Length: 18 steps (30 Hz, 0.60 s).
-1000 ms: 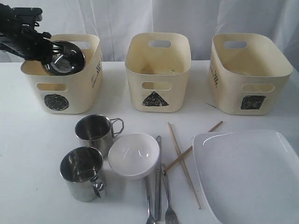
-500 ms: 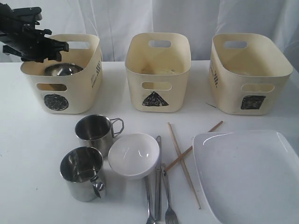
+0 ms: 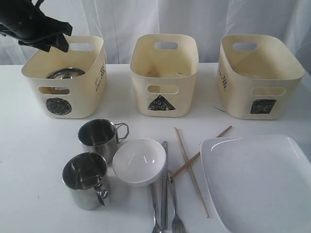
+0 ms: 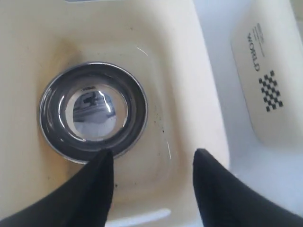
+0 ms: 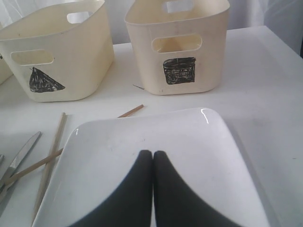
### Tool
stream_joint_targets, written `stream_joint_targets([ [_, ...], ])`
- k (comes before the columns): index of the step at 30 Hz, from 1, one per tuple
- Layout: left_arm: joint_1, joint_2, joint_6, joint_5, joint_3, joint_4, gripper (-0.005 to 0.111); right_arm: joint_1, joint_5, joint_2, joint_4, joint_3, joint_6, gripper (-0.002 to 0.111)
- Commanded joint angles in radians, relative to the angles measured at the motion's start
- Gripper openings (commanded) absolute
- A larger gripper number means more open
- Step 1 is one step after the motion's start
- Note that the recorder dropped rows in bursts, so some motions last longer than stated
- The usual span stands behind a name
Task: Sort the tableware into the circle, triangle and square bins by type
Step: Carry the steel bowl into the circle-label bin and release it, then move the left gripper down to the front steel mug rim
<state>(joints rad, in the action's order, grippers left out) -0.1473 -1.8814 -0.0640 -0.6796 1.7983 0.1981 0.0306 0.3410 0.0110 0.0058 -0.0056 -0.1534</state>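
A steel bowl [image 3: 64, 74] [image 4: 93, 109] lies inside the circle bin [image 3: 63, 99]. My left gripper [image 3: 57, 42] [image 4: 154, 158] hangs open and empty above that bin. The triangle bin [image 3: 164, 73] and the square bin [image 3: 257, 75] stand further right. On the table in front are two steel mugs [image 3: 99, 137] [image 3: 85, 179], a small white bowl [image 3: 139, 160], steel cutlery [image 3: 164, 194], crossed wooden chopsticks [image 3: 190, 162] and a large white plate [image 3: 257, 182] [image 5: 156, 137]. My right gripper [image 5: 152, 155] is shut with nothing in it, over the plate; the exterior view does not show it.
A white curtain hangs behind the bins. The square bin [image 5: 182, 45] and triangle bin [image 5: 57, 56] stand beyond the plate in the right wrist view. The plate reaches the exterior view's right and lower borders.
My left gripper opened and let go of the steel bowl, which dropped into the circle bin and settled flat. The gripper then rose above the bin. The right gripper has stayed shut.
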Motion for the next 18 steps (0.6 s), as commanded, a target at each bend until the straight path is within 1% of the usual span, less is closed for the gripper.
stream_joint_targets([
  [1,-0.006,0.1,-0.022,-0.072,-0.084,0.03,0.056,0.0,-0.005,-0.003,0.0,0.006,-0.004,0.0],
  [6,-0.006,0.209,-0.027,-0.068,-0.234,0.056,0.056,0.0,-0.005,-0.003,0.0,0.006,-0.004,0.0],
  [10,-0.006,0.306,-0.098,-0.032,-0.39,0.14,0.056,0.0,-0.005,-0.003,0.0,0.006,-0.004,0.0],
  [13,-0.006,0.381,-0.105,0.009,-0.519,0.17,0.056,0.0,-0.005,-0.003,0.0,0.006,-0.004,0.0],
  [16,-0.006,0.438,-0.152,0.023,-0.628,0.233,0.056,0.0,-0.005,-0.003,0.0,0.006,-0.004,0.0],
  [18,-0.025,0.47,-0.188,0.023,-0.69,0.276,0.056,0.0,-0.005,-0.003,0.0,0.006,-0.004,0.0],
])
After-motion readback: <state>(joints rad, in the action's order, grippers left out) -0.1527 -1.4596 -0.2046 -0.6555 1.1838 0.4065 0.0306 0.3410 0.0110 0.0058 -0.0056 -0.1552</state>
